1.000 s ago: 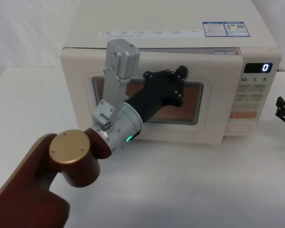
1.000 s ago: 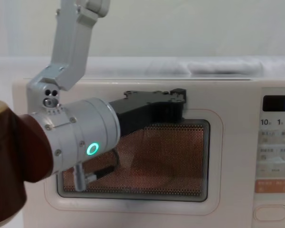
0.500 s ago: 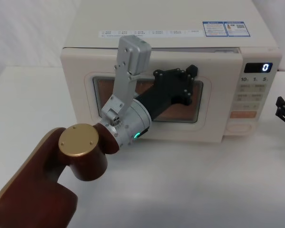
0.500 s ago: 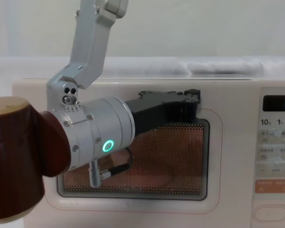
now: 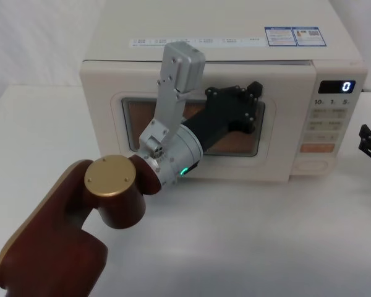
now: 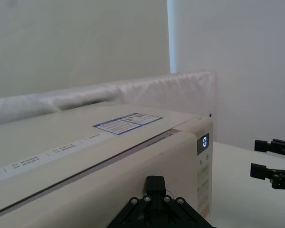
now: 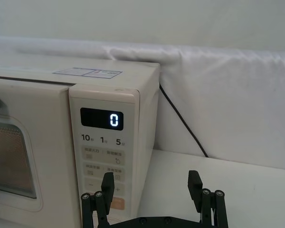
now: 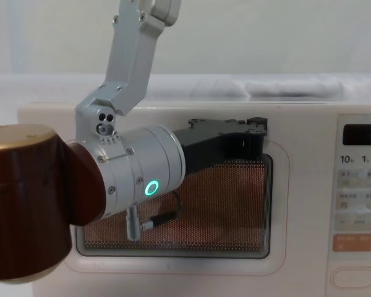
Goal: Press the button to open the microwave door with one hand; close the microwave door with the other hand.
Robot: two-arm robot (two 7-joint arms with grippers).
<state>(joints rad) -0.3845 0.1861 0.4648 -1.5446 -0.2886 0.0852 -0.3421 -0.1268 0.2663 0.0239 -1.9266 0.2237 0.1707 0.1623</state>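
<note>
Left hand [image 5: 252, 102] seemingly touching microwave door [image 5: 105, 111].

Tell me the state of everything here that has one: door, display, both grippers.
Microwave door: almost shut, thin gap along the top.
Display: lit, showing 0.
Left gripper: against the door's upper right.
Right gripper: open, apart from the microwave.

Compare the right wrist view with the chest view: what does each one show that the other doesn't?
Right wrist alone: the right tool, open, hanging beside the microwave, and a black cord behind. Chest alone: most of the left tool against the microwave door, and the button. Both: the display reading 0 and the keypad.
</note>
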